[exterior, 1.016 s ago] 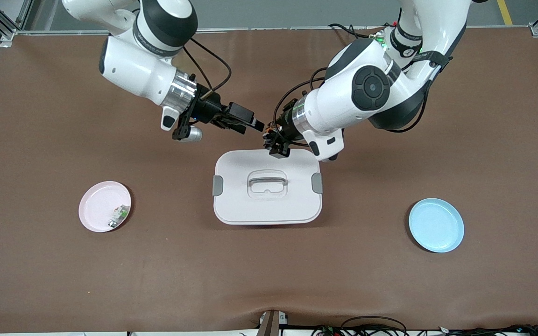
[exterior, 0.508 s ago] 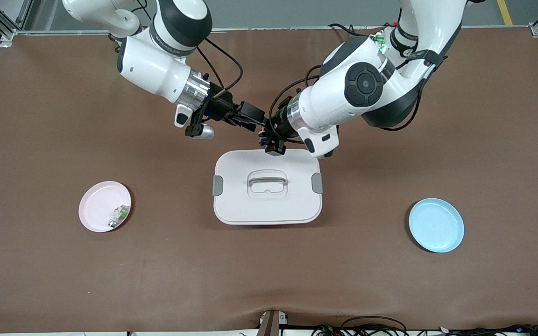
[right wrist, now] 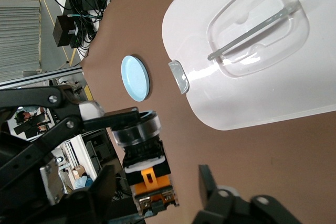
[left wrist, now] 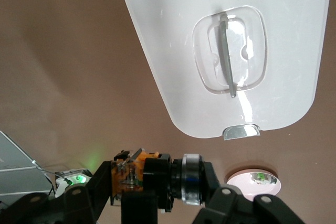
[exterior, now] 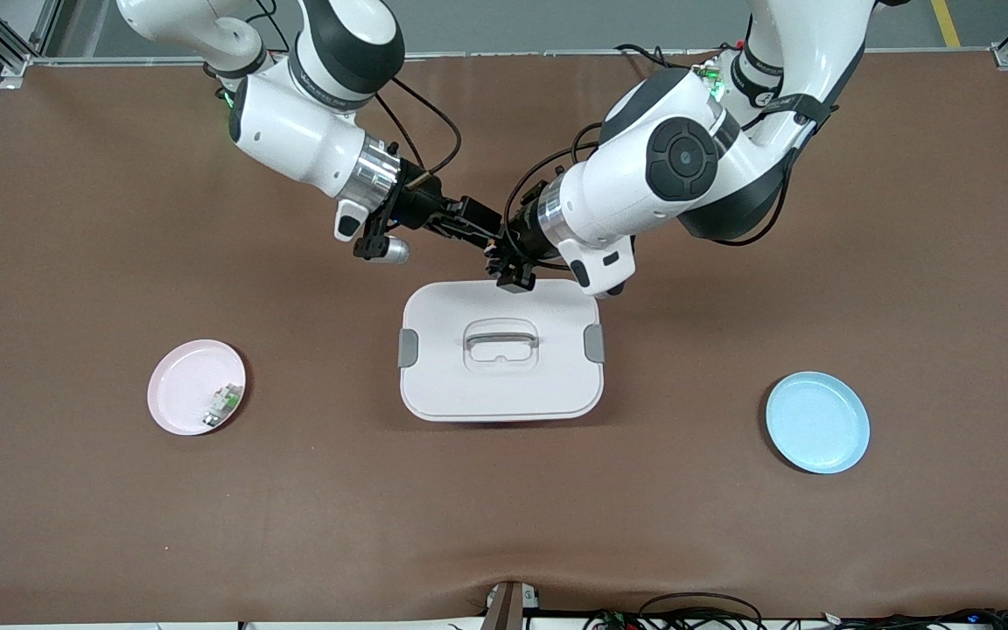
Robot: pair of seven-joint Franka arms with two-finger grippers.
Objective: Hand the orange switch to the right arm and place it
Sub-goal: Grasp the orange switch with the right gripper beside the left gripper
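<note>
Over the brown table [exterior: 75,262], above the edge of the white lidded plastic box [exterior: 500,385], the left hand [exterior: 504,262] pinches the small black-and-orange switch [right wrist: 149,174]. The right hand [exterior: 482,229] meets it, fingers spread around the switch, not yet clamped.

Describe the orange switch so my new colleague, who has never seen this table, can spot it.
Find the white lidded box mid-table. Above its edge nearest the robots, the two hands meet; the left hand grips the orange switch. It is tiny, black with orange pieces, unlike the white-and-green part on the pink plate.
</note>
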